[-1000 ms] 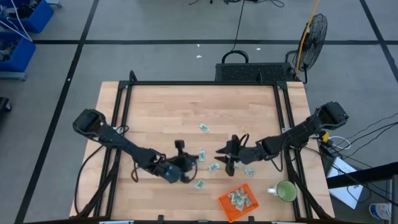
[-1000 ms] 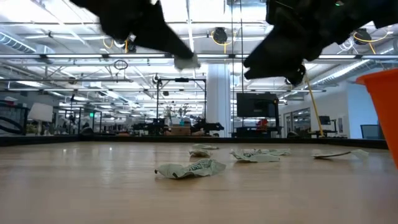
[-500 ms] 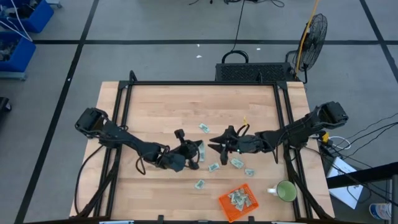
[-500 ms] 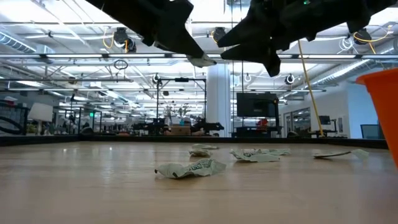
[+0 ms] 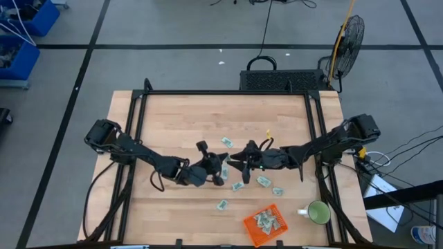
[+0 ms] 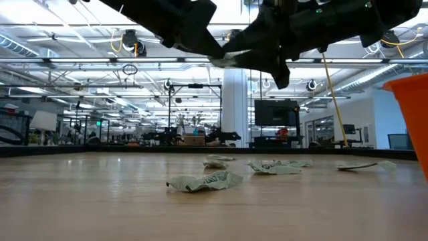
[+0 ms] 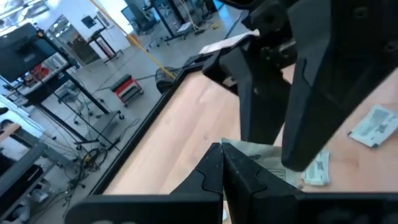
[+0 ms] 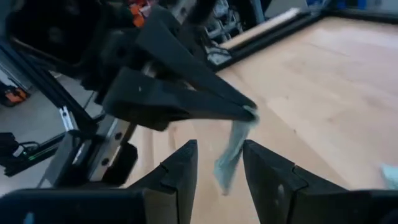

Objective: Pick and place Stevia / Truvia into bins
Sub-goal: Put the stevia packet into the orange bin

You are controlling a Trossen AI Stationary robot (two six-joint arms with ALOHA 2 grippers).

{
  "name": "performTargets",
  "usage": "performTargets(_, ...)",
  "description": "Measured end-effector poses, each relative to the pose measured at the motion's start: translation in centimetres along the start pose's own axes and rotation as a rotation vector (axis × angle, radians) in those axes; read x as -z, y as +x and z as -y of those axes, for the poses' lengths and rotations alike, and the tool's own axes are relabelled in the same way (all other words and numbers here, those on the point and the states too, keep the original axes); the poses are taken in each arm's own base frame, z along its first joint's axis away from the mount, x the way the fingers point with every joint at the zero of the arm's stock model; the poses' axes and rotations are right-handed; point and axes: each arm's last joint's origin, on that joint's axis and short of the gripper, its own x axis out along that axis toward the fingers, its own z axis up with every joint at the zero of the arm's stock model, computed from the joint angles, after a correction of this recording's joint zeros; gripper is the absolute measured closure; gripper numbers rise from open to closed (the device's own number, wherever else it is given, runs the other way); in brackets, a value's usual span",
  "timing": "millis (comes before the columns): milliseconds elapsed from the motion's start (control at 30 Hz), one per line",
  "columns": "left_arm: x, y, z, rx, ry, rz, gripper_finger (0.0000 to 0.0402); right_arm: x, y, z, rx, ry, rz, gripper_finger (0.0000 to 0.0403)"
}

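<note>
My left gripper (image 5: 221, 169) is shut on one pale green sachet (image 8: 234, 148) and holds it above the table's middle. It hangs from the closed fingertips (image 7: 222, 163). My right gripper (image 5: 236, 158) is open and faces the left one, with its fingers (image 8: 181, 172) on either side of the hanging sachet. In the low view both grippers meet overhead, with the sachet (image 6: 228, 61) between them. More sachets lie on the wood (image 5: 237, 185) (image 5: 263, 181) (image 5: 222, 205) (image 5: 227, 142). The orange basket (image 5: 250, 226) stands at the front right and holds several sachets.
A round green mug (image 5: 319, 212) stands right of the basket. A crumpled sachet (image 6: 204, 181) lies nearest the low camera, with others (image 6: 274, 166) behind it. The basket wall (image 6: 411, 114) shows at that view's right edge. A black frame (image 5: 138, 104) borders the table.
The left gripper rose and moved away from the front edge with the sachet. The right gripper swung toward it until its open fingers flanked the sachet.
</note>
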Motion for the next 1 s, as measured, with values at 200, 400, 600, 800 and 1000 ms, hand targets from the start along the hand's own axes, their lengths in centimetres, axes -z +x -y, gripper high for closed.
performTargets(200,-0.5,-0.3,0.1,0.003,0.007,0.039,0.0399,-0.3,0.3,0.7,0.016,-0.005,0.010,0.0282)
performTargets(400,-0.9,-0.6,0.4,0.012,0.029,0.067,0.0398,-0.4,0.4,0.9,-0.032,-0.027,-0.024,0.0306)
performTargets(600,-0.9,-0.6,0.4,0.014,0.020,0.069,0.0385,-0.3,0.4,0.9,-0.034,-0.103,-0.034,0.0374)
performTargets(800,-0.9,-0.6,0.5,0.067,0.020,0.080,0.0358,-0.1,0.4,0.8,-0.074,-0.153,-0.067,0.0394)
performTargets(1000,-0.8,-0.7,0.6,0.071,0.034,0.067,0.0326,0.9,0.2,1.2,-0.033,-0.200,-0.165,0.0399)
